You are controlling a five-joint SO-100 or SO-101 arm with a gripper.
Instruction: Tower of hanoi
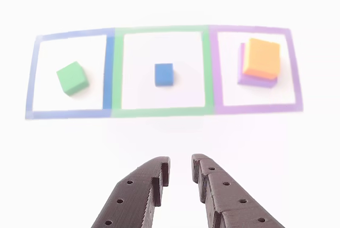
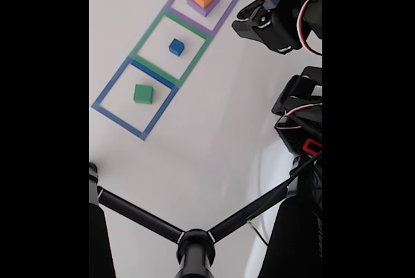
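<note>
Gripper (image 1: 180,170) slightly parted and empty, bare table (image 1: 170,132) before taped squares, blue cube (image 1: 163,74) centred

Matt, foam-like cubes, green (image 1: 72,77), blue (image 1: 163,74) and orange (image 1: 261,58) atop purple (image 1: 249,79), sit on a smooth white desk (image 1: 159,132) marked with flat coloured tape squares (image 1: 210,68). The gripper (image 1: 180,172) shows dark brown printed plastic, finely ridged in layers and dotted with holes.
</note>
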